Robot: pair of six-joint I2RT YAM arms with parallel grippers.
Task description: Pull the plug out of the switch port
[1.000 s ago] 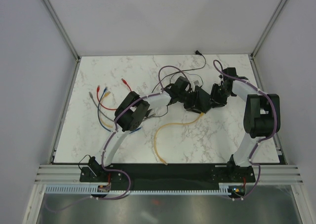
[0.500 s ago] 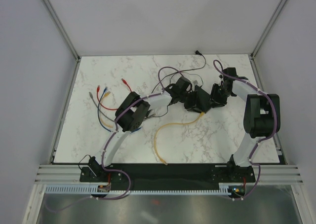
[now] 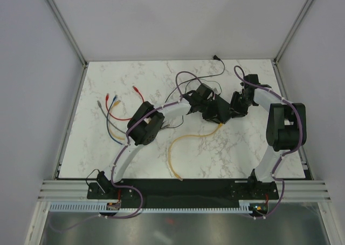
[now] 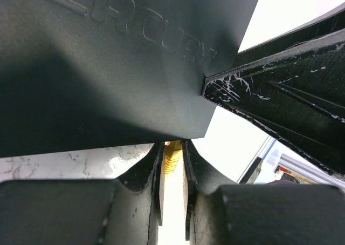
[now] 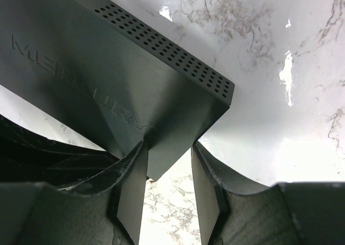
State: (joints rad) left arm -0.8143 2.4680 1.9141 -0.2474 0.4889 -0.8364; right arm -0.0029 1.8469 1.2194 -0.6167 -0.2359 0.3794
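- Left gripper [image 4: 172, 148] pinched the yellow plug [image 4: 172, 162] at the switch [image 4: 124, 56], apparently ready to pull.
- Right gripper [image 5: 168, 150] clamped the switch's corner, seemingly bracing it.

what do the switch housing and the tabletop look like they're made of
The switch looks like matte black plastic or painted metal: embossed lettering, vent holes, dull sheen. The tabletop is glossy white with grey veins and glare; real marble or laminate, cannot tell.
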